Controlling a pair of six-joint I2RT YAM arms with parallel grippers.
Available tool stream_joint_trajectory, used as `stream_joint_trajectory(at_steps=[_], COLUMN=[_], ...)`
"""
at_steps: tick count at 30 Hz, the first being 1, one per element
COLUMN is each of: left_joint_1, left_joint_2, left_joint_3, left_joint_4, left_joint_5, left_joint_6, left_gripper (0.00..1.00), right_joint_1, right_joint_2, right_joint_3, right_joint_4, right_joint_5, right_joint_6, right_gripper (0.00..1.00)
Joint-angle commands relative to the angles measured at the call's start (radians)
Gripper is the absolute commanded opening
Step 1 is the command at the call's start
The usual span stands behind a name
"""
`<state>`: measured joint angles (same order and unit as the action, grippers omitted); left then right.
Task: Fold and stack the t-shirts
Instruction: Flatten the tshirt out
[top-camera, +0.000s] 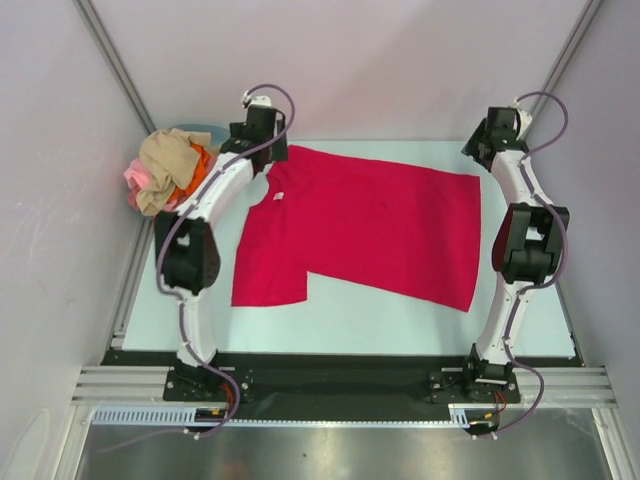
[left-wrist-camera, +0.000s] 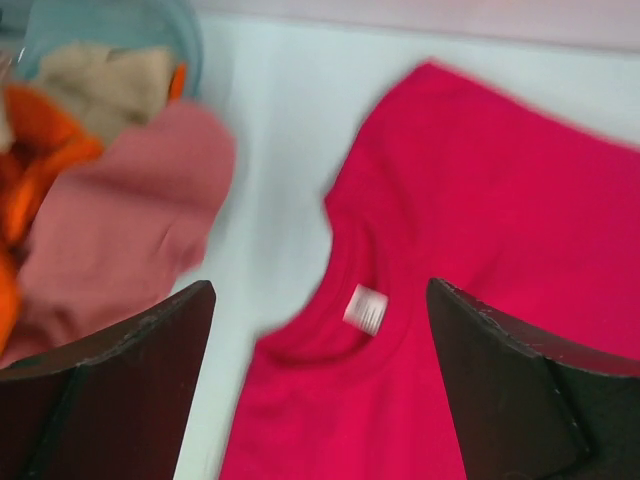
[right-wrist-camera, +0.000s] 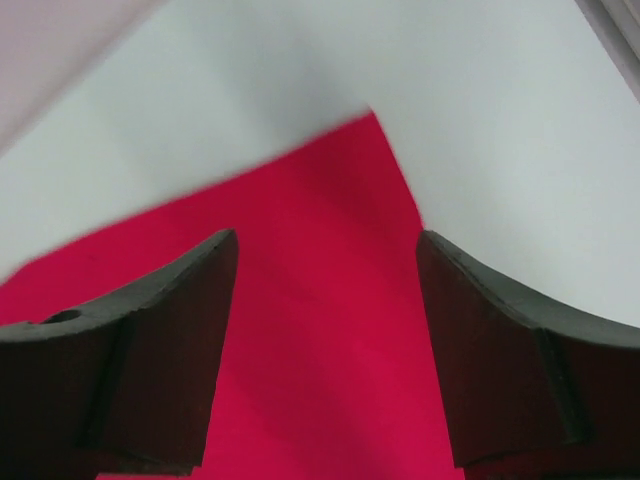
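White arms (top-camera: 226, 183), black joints (top-camera: 190, 256), purple cables (top-camera: 270, 87), dark wedge fingers (left-wrist-camera: 110, 385).

From high behind the near edge, down over the whole table (top-camera: 350, 315). From each wrist, close over the shared crimson t-shirt (top-camera: 370, 225): far-left collar, far-right corner.

We see a pale table (top-camera: 360, 315). A crimson t-shirt (top-camera: 380, 225) lies spread on it, a shirt heap (top-camera: 165, 172) at its far-left corner.

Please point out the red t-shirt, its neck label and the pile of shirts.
red t-shirt (top-camera: 390, 225), top view, middle of its body.
neck label (left-wrist-camera: 365, 308), left wrist view, centre of the white tag.
pile of shirts (top-camera: 168, 160), top view, its beige top layer.
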<state>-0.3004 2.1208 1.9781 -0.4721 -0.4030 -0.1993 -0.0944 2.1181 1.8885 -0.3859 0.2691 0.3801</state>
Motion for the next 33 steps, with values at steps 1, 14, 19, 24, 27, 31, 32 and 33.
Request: stream_joint_trajectory(at_steps=[1, 14, 19, 24, 27, 31, 32, 33], left_joint_1=[0.006, 0.069, 0.118, 0.185, 0.201, 0.201, 0.201, 0.201], left_joint_2=[-0.267, -0.854, -0.913, -0.955, -0.952, -0.943, -0.934, -0.918], left_joint_3=[-0.155, -1.041, -1.241, -1.340, -1.360, -1.389, -1.391, -1.391], left_joint_4=[-0.077, -0.217, -0.195, -0.134, -0.128, -0.088, -0.082, -0.079], left_joint_5=[-0.013, 0.141, 0.181, 0.210, 0.223, 0.271, 0.283, 0.303], left_joint_6=[-0.087, -0.523, -0.563, -0.536, -0.535, -0.552, -0.554, -0.554], left_gripper=[0.91, 0.63, 0.63, 0.57, 0.54, 0.51, 0.50, 0.50], right_joint_1=[-0.022, 0.091, 0.212, 0.242, 0.240, 0.231, 0.228, 0.225], right_joint_2=[-0.090, -0.725, -0.860, -0.932, -0.981, -1.012, -1.015, -1.018], right_joint_3=[-0.058, -0.794, -0.936, -1.000, -1.032, -1.040, -1.040, -1.040], right_joint_4=[-0.258, -0.260, -0.283, -0.327, -0.352, -0.367, -0.369, -0.370], right_joint_5=[0.039, -0.068, -0.111, -0.100, -0.097, -0.096, -0.097, -0.099], right_joint_6=[0.049, 0.244, 0.290, 0.309, 0.316, 0.316, 0.315, 0.315], right_gripper=[0.77, 0.73, 0.72, 0.72, 0.72, 0.72, 0.72, 0.72])
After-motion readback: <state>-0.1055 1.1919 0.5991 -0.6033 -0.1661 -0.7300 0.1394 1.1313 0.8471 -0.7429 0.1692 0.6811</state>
